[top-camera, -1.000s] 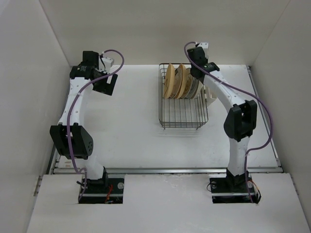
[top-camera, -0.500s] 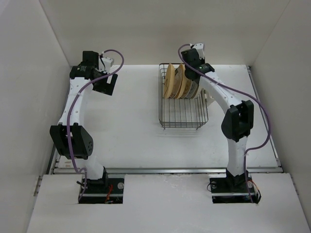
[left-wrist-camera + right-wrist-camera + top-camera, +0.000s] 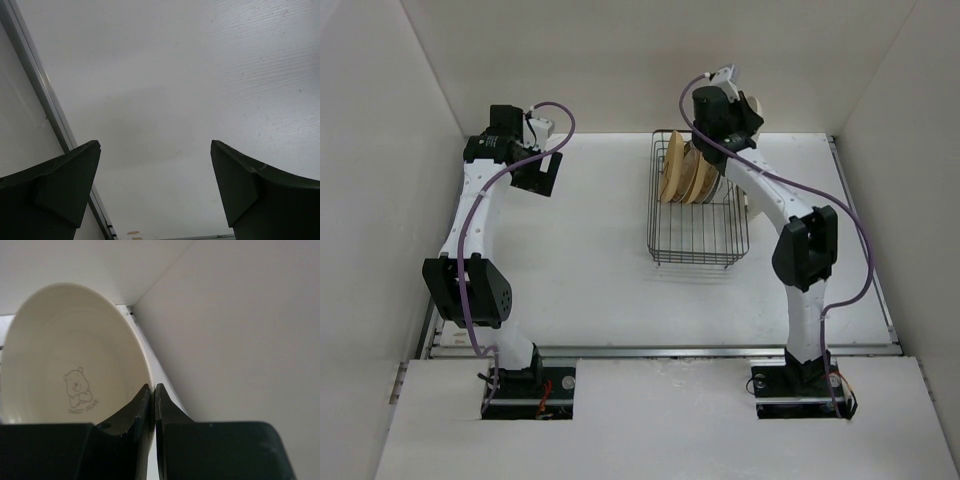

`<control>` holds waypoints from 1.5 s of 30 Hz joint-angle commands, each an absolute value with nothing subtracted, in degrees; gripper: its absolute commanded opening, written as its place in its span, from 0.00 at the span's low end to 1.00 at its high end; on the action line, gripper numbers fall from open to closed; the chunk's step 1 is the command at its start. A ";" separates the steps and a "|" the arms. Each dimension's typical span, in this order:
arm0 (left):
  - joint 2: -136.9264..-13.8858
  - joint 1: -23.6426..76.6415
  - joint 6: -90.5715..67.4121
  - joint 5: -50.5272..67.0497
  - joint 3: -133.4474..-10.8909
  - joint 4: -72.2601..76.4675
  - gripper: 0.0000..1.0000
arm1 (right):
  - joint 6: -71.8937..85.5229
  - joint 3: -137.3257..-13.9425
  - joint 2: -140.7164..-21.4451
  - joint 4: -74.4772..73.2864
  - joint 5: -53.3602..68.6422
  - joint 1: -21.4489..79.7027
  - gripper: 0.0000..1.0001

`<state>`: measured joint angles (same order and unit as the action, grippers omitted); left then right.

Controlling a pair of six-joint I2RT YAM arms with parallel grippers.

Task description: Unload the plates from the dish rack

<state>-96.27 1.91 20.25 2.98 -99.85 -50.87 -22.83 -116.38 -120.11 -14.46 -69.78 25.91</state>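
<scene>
Since a second earlier, the right arm had risen from the dish rack [image 3: 698, 238] and its pincer had drawn together. From above, the right gripper [image 3: 734, 106] hung over the rack's far right corner with the cream plate [image 3: 754, 105] showing just beside it, clear of the wires. The other plates [image 3: 684, 172] stood on edge in the rack's far half. The left gripper [image 3: 542, 175] hovered well apart, over the table [image 3: 590, 250].

The left wrist camera showed its two fingers [image 3: 67, 185] spread wide with only bare table between them.

In the right wrist view, the fingers [image 3: 167, 407] were clamped on the cream plate's rim, its face bearing a small bear drawing.
</scene>
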 commanded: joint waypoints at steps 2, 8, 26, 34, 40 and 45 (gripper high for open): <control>-95.28 2.20 19.42 3.96 -100.37 -51.50 0.91 | -32.15 -119.36 -116.19 -0.09 -75.06 25.49 0.00; -95.27 2.20 18.90 6.50 -101.51 -52.03 0.92 | -37.53 -121.63 -114.44 6.77 -75.06 24.87 0.00; -101.34 4.65 12.92 31.72 -115.93 -58.18 0.87 | -16.11 -124.44 -105.73 -9.96 -60.42 24.87 0.00; -100.72 4.66 11.25 39.64 -114.18 -55.81 0.91 | 3.86 -124.99 -111.79 -24.70 -18.75 30.32 0.00; -99.49 1.94 6.70 34.66 -105.85 -47.74 0.92 | 7.64 -120.61 -116.63 -20.68 2.66 32.78 0.00; -103.52 0.71 6.77 32.60 -105.12 -48.07 0.78 | 8.26 -116.99 -118.82 -17.49 12.02 32.78 0.00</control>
<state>-102.48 1.61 8.01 33.52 -105.49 -49.87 5.37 -116.71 -120.16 -22.70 0.86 33.54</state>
